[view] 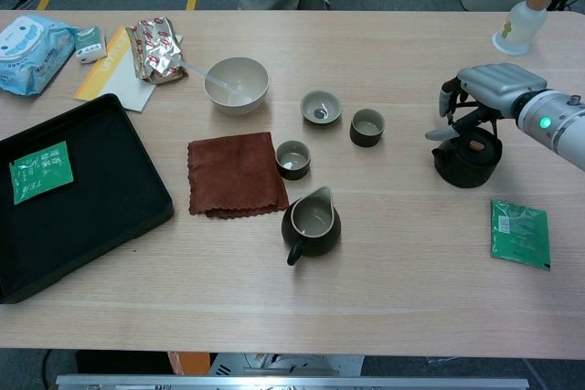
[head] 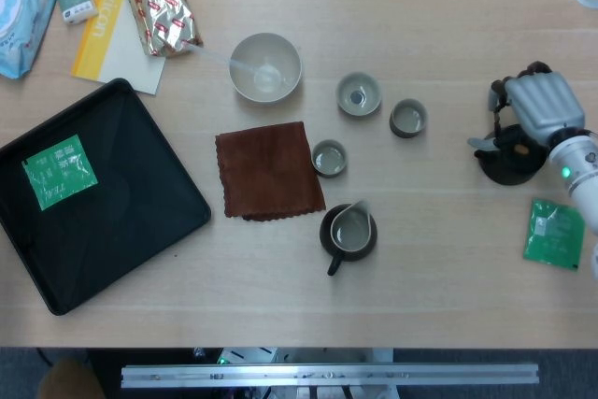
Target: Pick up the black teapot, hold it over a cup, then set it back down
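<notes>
The black teapot [head: 509,165] [view: 468,163] stands on the table at the right. My right hand [head: 537,105] [view: 489,84] lies low over its top, covering the hoop handle. Its fingers curve down on the pot's far-left side and the thumb sticks out to the left. I see no closed grip. Three small cups [head: 359,94] [head: 407,118] [head: 329,157] stand left of the pot, seen in the chest view as cups [view: 321,107] [view: 366,127] [view: 292,159]. My left hand is in neither view.
A dark pitcher [head: 349,231] [view: 311,221] stands in front of the cups, beside a brown cloth [head: 269,170]. A bowl [head: 265,66] with a spoon, a black tray [head: 140,193] and packets lie to the left. A green packet [view: 520,232] lies in front of the teapot, a small bottle [view: 523,25] behind.
</notes>
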Tool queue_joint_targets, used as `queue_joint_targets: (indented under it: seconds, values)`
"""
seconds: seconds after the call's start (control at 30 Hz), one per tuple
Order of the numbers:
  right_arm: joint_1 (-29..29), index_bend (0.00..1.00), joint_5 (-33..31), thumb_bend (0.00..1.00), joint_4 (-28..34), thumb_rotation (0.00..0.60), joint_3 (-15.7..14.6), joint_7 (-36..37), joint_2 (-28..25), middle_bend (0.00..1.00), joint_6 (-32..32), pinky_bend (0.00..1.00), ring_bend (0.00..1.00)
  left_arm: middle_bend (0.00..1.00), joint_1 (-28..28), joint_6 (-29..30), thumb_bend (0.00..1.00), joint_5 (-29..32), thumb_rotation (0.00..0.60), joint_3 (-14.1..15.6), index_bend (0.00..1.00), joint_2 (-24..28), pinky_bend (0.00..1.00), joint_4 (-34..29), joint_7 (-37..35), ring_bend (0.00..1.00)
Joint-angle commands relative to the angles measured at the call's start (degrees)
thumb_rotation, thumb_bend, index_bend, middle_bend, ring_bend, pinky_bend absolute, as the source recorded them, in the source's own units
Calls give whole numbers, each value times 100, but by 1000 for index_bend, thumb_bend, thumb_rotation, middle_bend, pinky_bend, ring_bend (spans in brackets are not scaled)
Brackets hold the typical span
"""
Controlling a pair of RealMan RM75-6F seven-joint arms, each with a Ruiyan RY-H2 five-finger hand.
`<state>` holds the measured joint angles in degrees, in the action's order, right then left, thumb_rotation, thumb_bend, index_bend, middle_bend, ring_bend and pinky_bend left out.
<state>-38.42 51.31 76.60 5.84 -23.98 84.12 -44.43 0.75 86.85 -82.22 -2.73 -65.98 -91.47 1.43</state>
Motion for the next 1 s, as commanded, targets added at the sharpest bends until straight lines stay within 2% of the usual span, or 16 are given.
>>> queue_joint_targets:
  seconds: [0.03,1.0]
  values:
    - [14,434,11,0,71,302,-36,6,-57,432,-23,154,312,199,6,-21,392,5,600,3,139,-16,151,25,-10,138]
    - [17,474,-214,0,1359,314,-297,-84,-951,503,-288,154,422,199,89,-146,392,141,600,-99,139,-162,151,327,-190,138]
